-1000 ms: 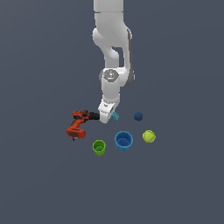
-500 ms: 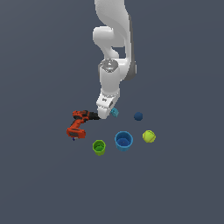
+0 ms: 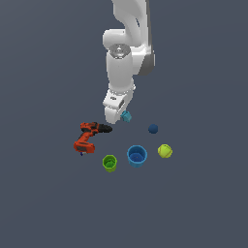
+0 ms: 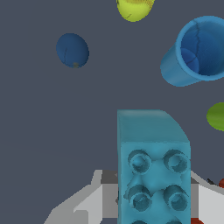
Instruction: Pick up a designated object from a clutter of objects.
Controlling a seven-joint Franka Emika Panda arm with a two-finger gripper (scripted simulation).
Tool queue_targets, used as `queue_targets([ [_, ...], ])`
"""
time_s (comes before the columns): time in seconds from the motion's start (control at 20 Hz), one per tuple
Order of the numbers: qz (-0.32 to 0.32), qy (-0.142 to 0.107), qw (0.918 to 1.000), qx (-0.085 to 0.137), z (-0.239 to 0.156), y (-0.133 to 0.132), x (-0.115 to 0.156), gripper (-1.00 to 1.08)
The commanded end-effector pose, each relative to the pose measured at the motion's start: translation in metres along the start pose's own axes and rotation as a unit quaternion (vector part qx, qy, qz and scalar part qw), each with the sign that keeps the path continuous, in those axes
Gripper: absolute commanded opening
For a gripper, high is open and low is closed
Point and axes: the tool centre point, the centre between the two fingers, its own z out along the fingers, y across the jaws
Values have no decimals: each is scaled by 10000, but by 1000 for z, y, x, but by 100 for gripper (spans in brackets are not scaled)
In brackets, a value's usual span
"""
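1. The white gripper (image 3: 116,116) is low over the grey floor (image 3: 48,203); the small teal studded block (image 3: 126,116) sits at its tip, between the grey fingers (image 4: 87,205) in the wrist view.
2. The fingers clamp it.
3. The orange-red and black drill (image 3: 88,136) lies beside; the blue cup (image 3: 137,156), green cup (image 3: 110,162), yellow-green ball (image 3: 165,151) and dark blue ball (image 3: 153,129) are apart.

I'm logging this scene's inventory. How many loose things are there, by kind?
Drills: 1, orange-red drill
Cups: 2, green cup, blue cup
Balls: 2, yellow-green ball, dark blue ball
Blocks: 1, teal studded block
Total: 6
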Motion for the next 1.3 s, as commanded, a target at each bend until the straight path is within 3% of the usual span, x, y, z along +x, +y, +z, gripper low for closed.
queue_targets([
  [0.0,-2,8,10000,1,-21,3,0,-100],
  [0.8,8,-8,10000,-6,-160,31,1,-100],
  [1.25,16,-18,10000,-10,-211,43,2,-100],
])
